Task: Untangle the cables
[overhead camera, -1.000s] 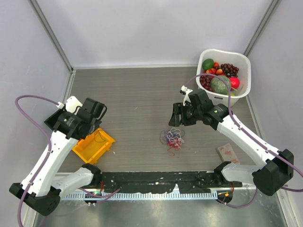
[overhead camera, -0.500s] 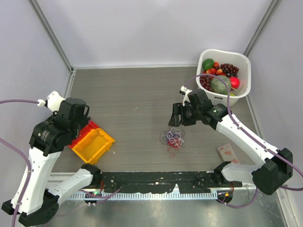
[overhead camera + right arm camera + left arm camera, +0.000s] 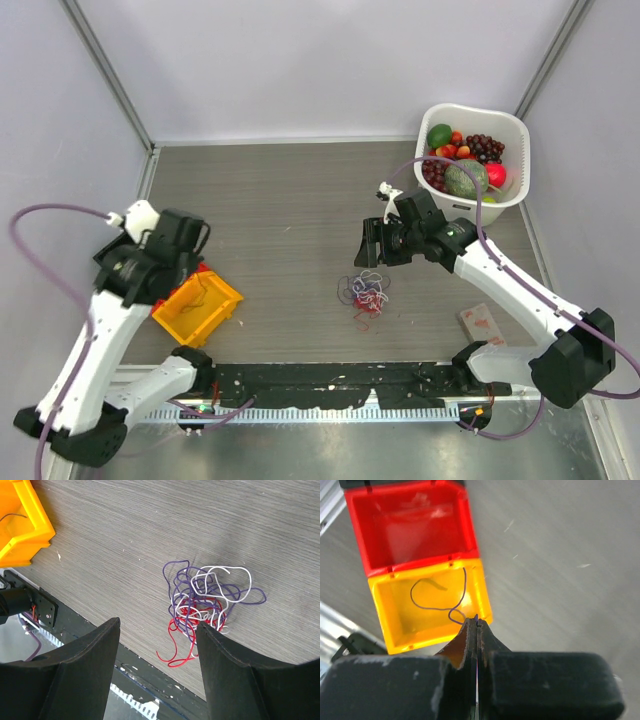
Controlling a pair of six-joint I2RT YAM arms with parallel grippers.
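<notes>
Cables (image 3: pixel 366 293) lie in 1 small loose tangle on the grey table (image 3: pixel 280 200), right of centre and towards the near edge. In your right wrist view the tangle (image 3: pixel 207 600) shows violet strands on the left and across the middle. A white strand loops over its far side, and red strands trail out on the near side. The strands cross over 1 another and you cannot tell which lies on top.

Your right gripper (image 3: pixel 372 252) hangs just beyond the tangle on its far side. Its fingers are spread wide and touch none of the strands. In the right wrist view the tangle sits between and beyond the 2 fingertips (image 3: pixel 114 625).

1 more strand, a dark wire (image 3: pixel 440 600), is well apart from the rest at the left. It curls inside the yellow bin (image 3: pixel 385 610) and rises over the bin's far corner. Your left gripper (image 3: pixel 476 625) is clenched there, with the wire's end pinched at its tips and a thin violet line showing in the seam between the fingers.

The red bin (image 3: pixel 410 530) stands touching the yellow one on its far side. In the top view most of the red bin is hidden under your left arm.

At the far right corner a white basket (image 3: pixel 510 125) holds fruit. A small pinkish block (image 3: pixel 482 322) lies on the table to the right of the tangle, near the right arm's base.
</notes>
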